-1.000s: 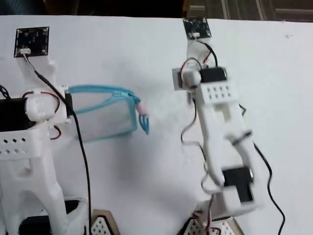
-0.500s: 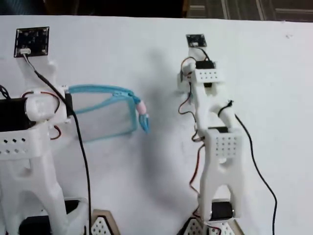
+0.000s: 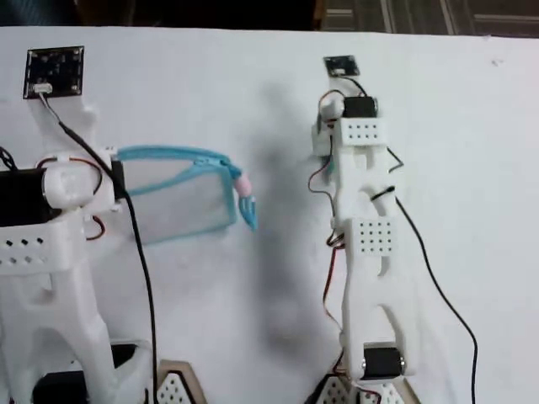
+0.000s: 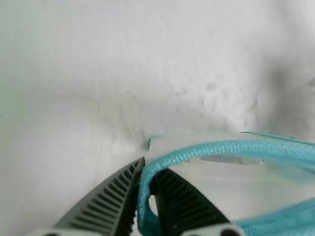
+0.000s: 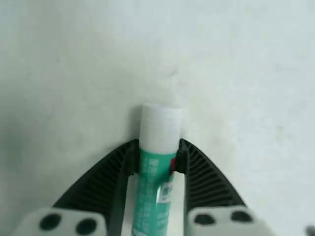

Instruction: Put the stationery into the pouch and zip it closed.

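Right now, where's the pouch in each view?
High view: the pouch lies left of centre on the table.
Left wrist view: its blue zip edge is pinched in the left gripper.
Right wrist view: the right gripper holds a glue stick over the table.
Shared landmark: the white table.

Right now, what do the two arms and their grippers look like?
The left arm and right arm are white plastic shells with dot-grid holes, black motors, and black and red cables. The left gripper and right gripper are dark grey, ribbed wedges.
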